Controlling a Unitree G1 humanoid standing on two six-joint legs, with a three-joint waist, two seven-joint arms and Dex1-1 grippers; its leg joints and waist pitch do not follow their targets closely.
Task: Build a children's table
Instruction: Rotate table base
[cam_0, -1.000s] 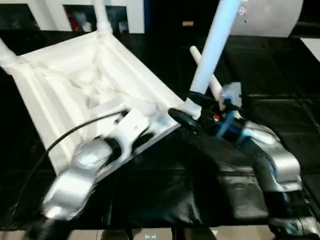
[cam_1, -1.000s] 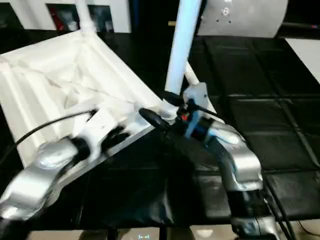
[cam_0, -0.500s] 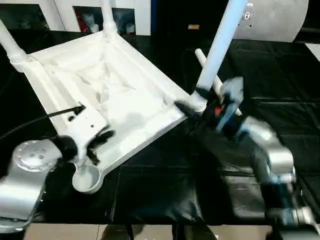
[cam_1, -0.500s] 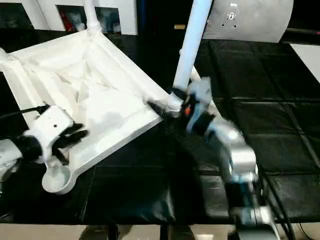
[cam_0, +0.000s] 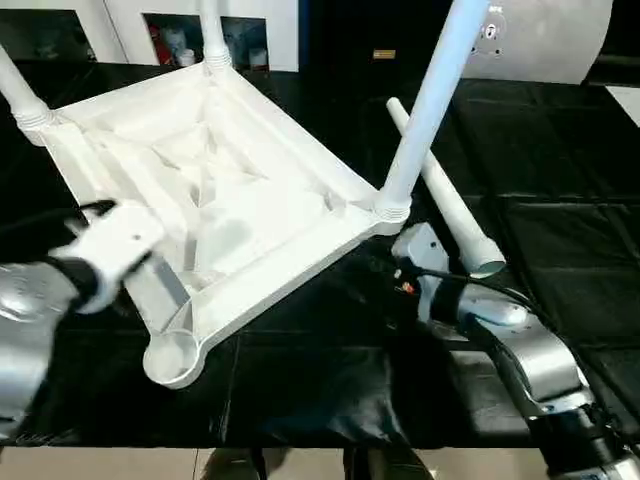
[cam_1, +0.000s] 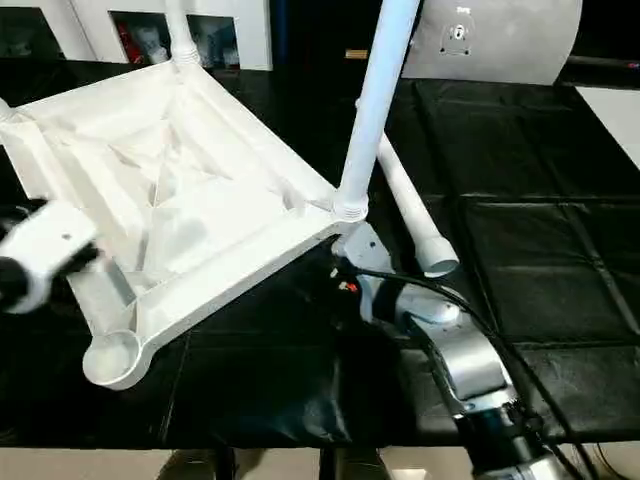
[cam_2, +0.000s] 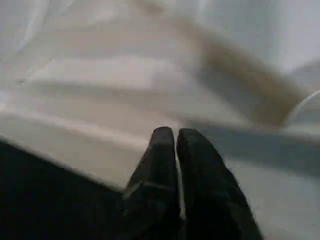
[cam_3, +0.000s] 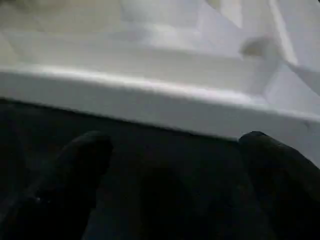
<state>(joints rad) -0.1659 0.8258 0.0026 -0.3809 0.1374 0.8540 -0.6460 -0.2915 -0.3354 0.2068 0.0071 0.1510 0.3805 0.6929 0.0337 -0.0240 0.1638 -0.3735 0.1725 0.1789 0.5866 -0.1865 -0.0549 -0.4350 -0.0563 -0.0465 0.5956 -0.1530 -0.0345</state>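
While the empty socket (cam_0: 172, 357) waited by the clenched left fingers (cam_2: 162, 150), the loose leg (cam_0: 440, 190) lay lengthwise beyond the released right fingers (cam_3: 85, 150).

Left hand (cam_2: 175, 137) has its two black fingers (cam_2: 162, 150) pressed together, nothing between them. They sit right over the white table (cam_2: 125, 85) edge, with the black worktop (cam_2: 45, 190) just beside that edge.
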